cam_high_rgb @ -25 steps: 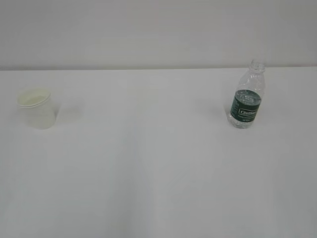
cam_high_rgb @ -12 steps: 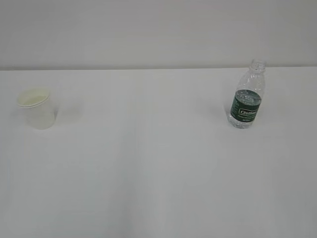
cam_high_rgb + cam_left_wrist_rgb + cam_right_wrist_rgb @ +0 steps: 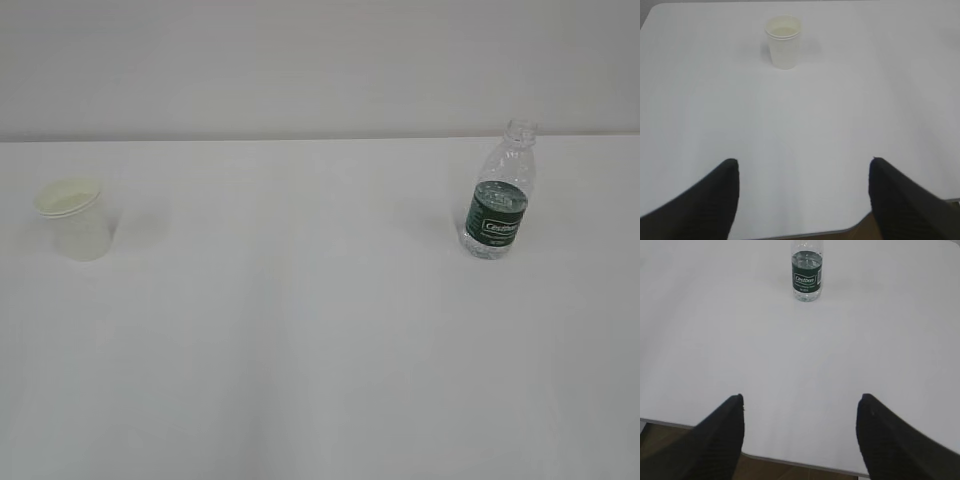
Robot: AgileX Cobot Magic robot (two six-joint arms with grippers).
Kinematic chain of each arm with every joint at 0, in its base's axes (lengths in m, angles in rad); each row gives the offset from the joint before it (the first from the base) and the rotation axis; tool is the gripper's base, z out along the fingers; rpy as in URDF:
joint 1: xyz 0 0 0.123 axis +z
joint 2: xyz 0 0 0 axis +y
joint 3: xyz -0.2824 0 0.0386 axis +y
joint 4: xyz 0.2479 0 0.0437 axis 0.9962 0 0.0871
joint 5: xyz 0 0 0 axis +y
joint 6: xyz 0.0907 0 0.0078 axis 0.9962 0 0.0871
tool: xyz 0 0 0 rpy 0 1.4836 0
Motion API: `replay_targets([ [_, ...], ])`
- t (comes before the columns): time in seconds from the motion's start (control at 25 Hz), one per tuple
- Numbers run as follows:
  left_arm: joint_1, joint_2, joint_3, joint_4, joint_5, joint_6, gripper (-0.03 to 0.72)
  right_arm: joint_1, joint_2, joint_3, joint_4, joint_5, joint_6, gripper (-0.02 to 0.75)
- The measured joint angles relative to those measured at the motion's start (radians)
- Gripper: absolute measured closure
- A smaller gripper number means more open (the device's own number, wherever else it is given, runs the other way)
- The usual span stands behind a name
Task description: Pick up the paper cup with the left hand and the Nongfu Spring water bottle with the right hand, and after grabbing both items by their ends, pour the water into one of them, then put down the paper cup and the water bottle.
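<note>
Exterior view: paper cup [image 3: 76,219] upright at far left of the white table [image 3: 320,350], Cestbon water bottle [image 3: 497,193] upright at far right, well apart, neither arm in sight. Left wrist view: left hand [image 3: 802,197] near the table's near edge, fingers [image 3: 707,200] spread wide with nothing between, cup [image 3: 784,41] well ahead and slightly left of the gap's middle, untouched. Right wrist view: right hand [image 3: 800,432] likewise at the near edge, jaws wide apart and empty, bottle [image 3: 806,271] far ahead, close to centred on the gap, capless, green label facing the camera, standing free on the table.
</note>
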State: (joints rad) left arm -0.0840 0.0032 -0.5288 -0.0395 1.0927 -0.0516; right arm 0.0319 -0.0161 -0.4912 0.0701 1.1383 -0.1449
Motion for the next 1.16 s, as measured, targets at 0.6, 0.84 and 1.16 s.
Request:
replay_targets([
  [0.6,0.000,0.000,0.000,0.000,0.000,0.000,0.100,0.000,0.000,0.000,0.004,0.000,0.000,0.191],
  [0.84,0.000,0.000,0.000,0.000,0.000,0.000,0.100,0.000,0.000,0.000,0.004,0.000,0.000,0.191],
  [1.16,0.000,0.000,0.000,0.000,0.000,0.000,0.101,0.000,0.000,0.000,0.004,0.000,0.000,0.191],
])
